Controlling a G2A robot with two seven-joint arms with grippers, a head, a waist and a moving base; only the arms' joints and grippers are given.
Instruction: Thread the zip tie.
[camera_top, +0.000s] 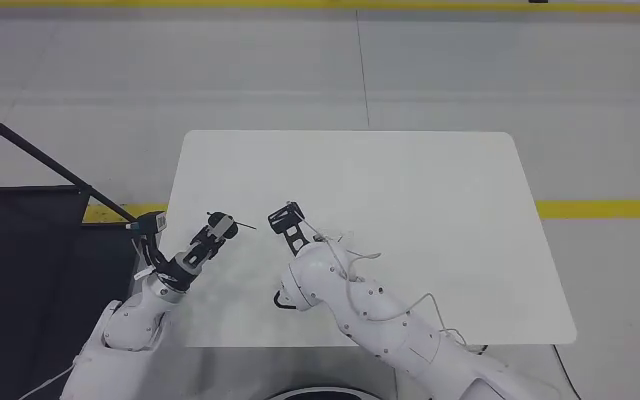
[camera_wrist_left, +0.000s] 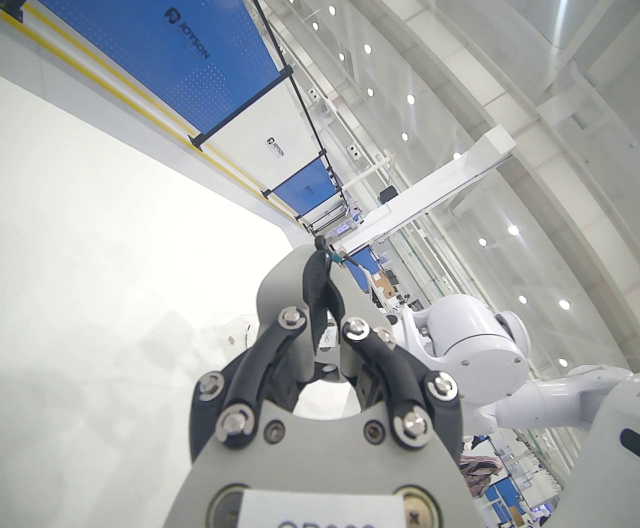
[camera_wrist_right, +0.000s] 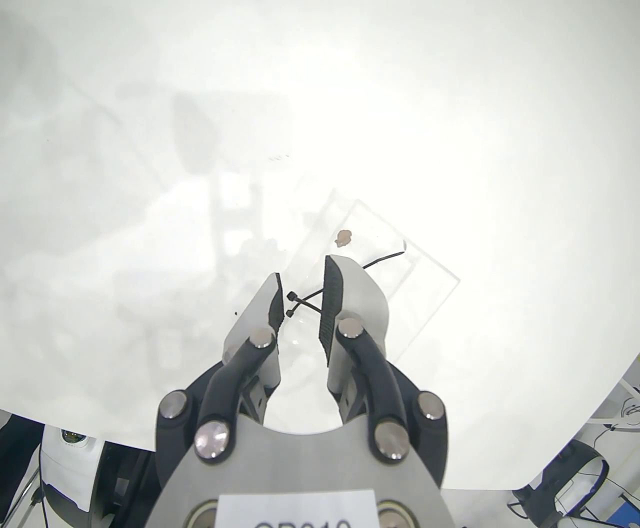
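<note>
My left gripper (camera_top: 216, 231) (camera_wrist_left: 320, 262) is over the table's left front, shut on a thin black zip tie (camera_top: 240, 224) whose tail points toward the right arm. A small black end of that zip tie (camera_wrist_left: 320, 243) pokes out past the closed pads. My right gripper (camera_top: 287, 217) (camera_wrist_right: 304, 282) hangs open just above two more black zip ties (camera_wrist_right: 300, 304) lying crossed on a clear plastic plate (camera_wrist_right: 400, 300). Their heads sit between my open fingers, and one tail (camera_wrist_right: 387, 257) runs out past the right-hand finger.
The white table (camera_top: 420, 200) is bare to the right and far side. A small brown speck (camera_wrist_right: 344, 237) marks the clear plate. A black frame and dark cloth (camera_top: 40, 220) stand beside the table's left edge.
</note>
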